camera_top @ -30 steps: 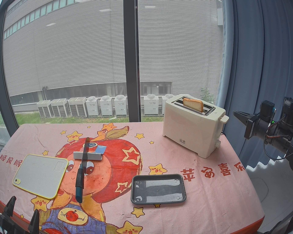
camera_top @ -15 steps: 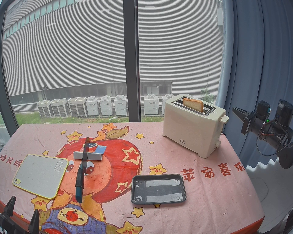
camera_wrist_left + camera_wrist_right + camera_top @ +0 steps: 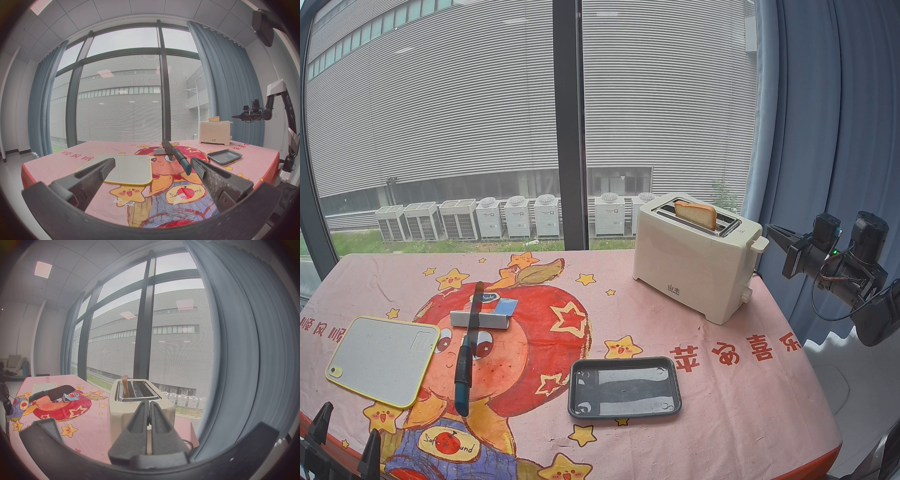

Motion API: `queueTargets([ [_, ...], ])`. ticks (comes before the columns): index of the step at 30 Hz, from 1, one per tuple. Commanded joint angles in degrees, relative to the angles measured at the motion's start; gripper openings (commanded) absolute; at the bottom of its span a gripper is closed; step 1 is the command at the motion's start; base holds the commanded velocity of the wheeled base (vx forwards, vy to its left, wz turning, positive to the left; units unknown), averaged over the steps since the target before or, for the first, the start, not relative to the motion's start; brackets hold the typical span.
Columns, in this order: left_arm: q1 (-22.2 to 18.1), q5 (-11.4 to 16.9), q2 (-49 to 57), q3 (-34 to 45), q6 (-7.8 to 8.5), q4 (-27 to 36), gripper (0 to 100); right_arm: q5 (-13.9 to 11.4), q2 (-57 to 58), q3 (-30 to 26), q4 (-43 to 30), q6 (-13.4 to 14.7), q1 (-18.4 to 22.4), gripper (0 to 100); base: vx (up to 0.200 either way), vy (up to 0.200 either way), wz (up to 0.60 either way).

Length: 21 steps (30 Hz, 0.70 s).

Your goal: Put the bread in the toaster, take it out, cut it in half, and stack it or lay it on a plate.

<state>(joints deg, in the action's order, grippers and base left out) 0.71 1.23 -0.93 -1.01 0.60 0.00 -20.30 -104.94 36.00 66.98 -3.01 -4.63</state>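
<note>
Bread upright in toaster slot, toaster at table's far right, black plate near front edge, right gripper closed past right edge beside toaster, left gripper spread wide, front-left

Pink tablecloth (cartoon print), blue curtain, window

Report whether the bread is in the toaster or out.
In. The bread stands upright in one slot of the toaster, its upper part sticking out above the top.
</note>
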Motion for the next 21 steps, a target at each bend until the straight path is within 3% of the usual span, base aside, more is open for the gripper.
queueTargets([
  [1, 0.0, 0.0, 0.31, 0.92, 0.02, 0.0, 100, 0.08, -1.24, -0.23, 0.0, -0.07, -0.2, 0, 0.0, 0.0, 0.0],
  [21, 0.0, 0.0, 0.4, 0.92, 0.02, 0.0, 100, 0.26, -3.87, -0.84, -0.27, -1.12, -0.29, 0, 0.0, 0.0, 0.0],
])
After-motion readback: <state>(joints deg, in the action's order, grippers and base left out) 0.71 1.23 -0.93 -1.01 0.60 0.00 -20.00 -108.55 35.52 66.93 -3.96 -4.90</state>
